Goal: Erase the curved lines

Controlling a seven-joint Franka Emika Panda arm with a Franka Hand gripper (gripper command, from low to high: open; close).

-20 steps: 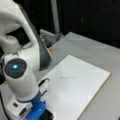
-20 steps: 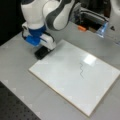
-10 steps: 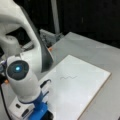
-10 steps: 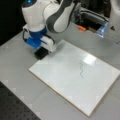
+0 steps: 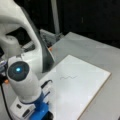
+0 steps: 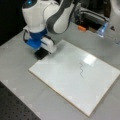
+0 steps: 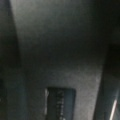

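Compared with a second ago, the arm has barely been shifted, and the black eraser block point(image 6: 41, 53) still sits at the very corner of the whiteboard point(image 6: 62, 75). The gripper point(image 6: 43, 51) is seen in a front view low over the grey bench point(image 6: 15, 62), at the board's top-left corner, and is open at the eraser block; the fingers themselves are hidden under the blue and white mount. In the wrist view only a dark block point(image 7: 60, 102) against grey surface can be made out.

The curve lines point(image 6: 81, 70) are untouched: a thin wavy squiggle near the middle of the board, well apart from the eraser. They are also visible in a front view point(image 5: 68, 77), beyond the arm's wrist.

For the wipe to be done well, it is judged that the eraser face should be kept flat on the board and carried across the whole squiggle with steady contact. A tilted block would probably leave streaks.
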